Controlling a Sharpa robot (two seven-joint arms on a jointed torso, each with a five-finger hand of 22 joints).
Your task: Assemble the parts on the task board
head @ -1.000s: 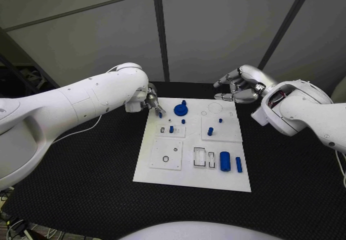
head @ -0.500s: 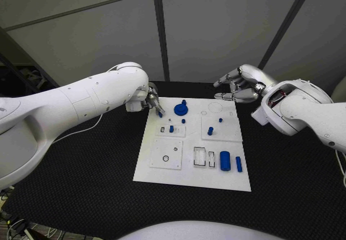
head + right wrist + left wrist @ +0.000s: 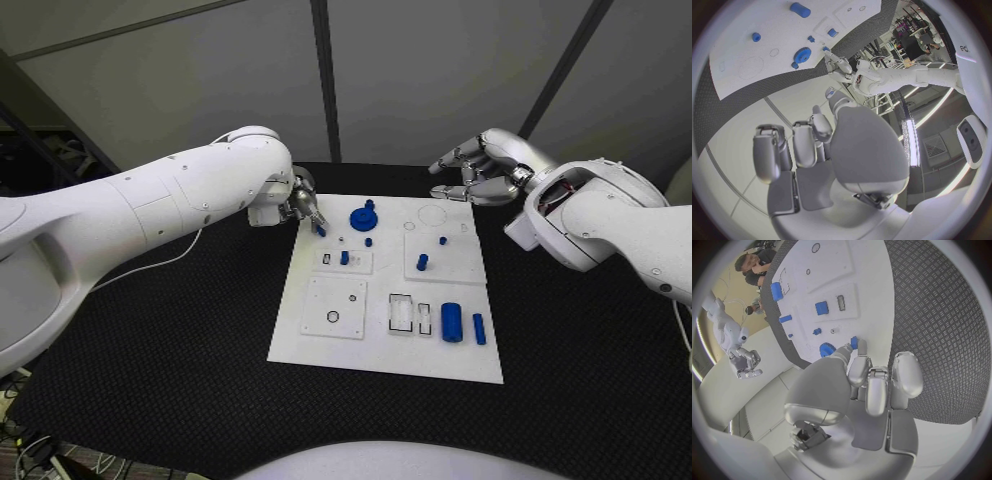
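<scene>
Task board (image 3: 387, 345): white plate, mid-table on the black mat (image 3: 173, 340), long axis running near-to-far.

Parts on it, head view:
- blue round knob piece (image 3: 362, 217) at the far end, left of centre
- small blue peg (image 3: 369, 242) just near of the knob
- blue peg (image 3: 345, 258) standing in the small left-hand sub-plate, beside a dark slot
- blue peg (image 3: 421, 262) upright on the right-hand sub-plate, smaller blue piece (image 3: 441, 240) far of it
- thick blue cylinder (image 3: 451, 322) lying near the right near corner, thin blue bar (image 3: 477, 328) just right of it
- two empty rectangular pockets (image 3: 401, 313) left of the cylinder
- square sub-plate (image 3: 335, 307) with a round hole, near left

Left hand (image 3: 299, 205): at the board's far left corner, fingers curled together, pinching a small blue part (image 3: 319, 229) at the fingertips. Left wrist view shows the same: fingers (image 3: 877, 385) bunched, blue part (image 3: 854, 343) at the tips, just over the board edge beside the knob (image 3: 827, 349). Can't tell if the part touches the board.

Right hand (image 3: 483, 172): up off the table past the board's far right corner, fingers curled in, nothing in them. Right wrist view: fingers (image 3: 795, 147) loosely bent side by side, well apart from the board (image 3: 767, 45).
</scene>
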